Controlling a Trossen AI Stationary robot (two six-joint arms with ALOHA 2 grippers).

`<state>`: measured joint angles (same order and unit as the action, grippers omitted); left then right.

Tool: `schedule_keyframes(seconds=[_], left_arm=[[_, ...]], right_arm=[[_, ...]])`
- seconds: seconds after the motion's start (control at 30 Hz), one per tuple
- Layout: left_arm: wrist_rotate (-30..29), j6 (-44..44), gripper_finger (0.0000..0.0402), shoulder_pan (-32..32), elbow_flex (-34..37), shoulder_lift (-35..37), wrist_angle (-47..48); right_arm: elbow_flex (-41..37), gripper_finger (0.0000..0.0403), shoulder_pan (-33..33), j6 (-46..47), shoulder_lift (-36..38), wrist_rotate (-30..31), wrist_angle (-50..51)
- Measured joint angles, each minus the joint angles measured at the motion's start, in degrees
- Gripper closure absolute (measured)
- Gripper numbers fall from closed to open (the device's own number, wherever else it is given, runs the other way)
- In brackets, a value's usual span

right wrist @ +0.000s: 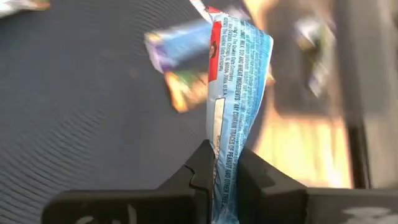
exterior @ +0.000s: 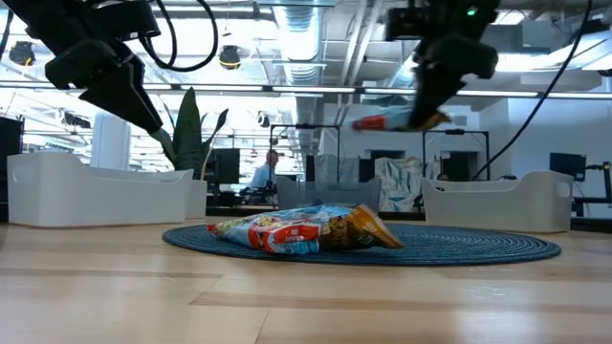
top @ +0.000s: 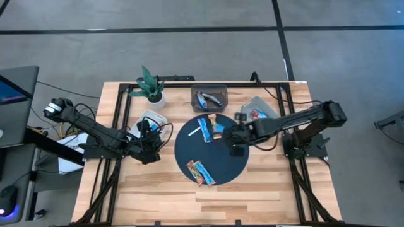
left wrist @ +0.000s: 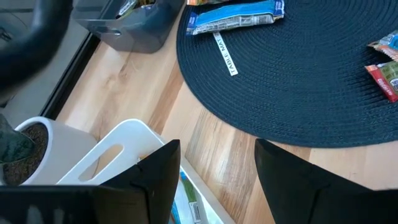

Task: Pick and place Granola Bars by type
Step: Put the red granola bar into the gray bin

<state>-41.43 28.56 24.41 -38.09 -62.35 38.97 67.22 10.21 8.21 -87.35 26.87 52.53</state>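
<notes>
1. Wood table (top: 252,189) seen from above, with a round dark mat (top: 221,167) at its centre and bins along the far edge.
2. Right gripper (right wrist: 226,163) hangs above the mat's right side, jaws clenched on the end of one bar (right wrist: 236,81) (light blue wrapper with a red stripe), lifted clear of the mat.
3. Left gripper (left wrist: 214,165) waits over the white bin (left wrist: 121,149) at the mat's left edge, jaws released and holding nothing.
4. Two more bars (top: 210,128) lie at the mat's far side beside a thin white stick (top: 193,130); another pair (top: 201,172) lies at its near side.
5. Far dark bin (top: 209,98) and far-right bin (top: 259,110) each hold bars.
6. Risk: the pinch takes only the wrapper's end, so the bar dangles and could slip out or swing on a quick move, landing in the wrong bin or off the table.
</notes>
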Motion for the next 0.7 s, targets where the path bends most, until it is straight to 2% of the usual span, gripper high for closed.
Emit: schedule_keyframes(seconds=[0.17, 0.33, 0.43, 0.7], left_arm=[[0.0, 0.0, 0.02, 0.0, 0.0, 0.0, -0.3], [0.0, -0.1, 0.02, 0.0, 0.0, 0.0, -0.4], [0.0, -0.1, 0.02, 0.0, 0.0, 0.0, -0.5], [0.0, -0.3, 0.02, 0.0, 0.0, 0.0, -0.4]], right_arm=[[0.0, 0.0378, -1.8, 17.7, 3.1, 4.9, 14.2], [0.0, 0.0359, -6.0, 36.7, 3.6, 6.7, 26.2], [0.0, 0.0357, -8.3, 40.1, 3.0, 6.7, 27.4], [0.0, 0.0353, -11.7, 40.0, 1.6, 6.7, 27.5]])
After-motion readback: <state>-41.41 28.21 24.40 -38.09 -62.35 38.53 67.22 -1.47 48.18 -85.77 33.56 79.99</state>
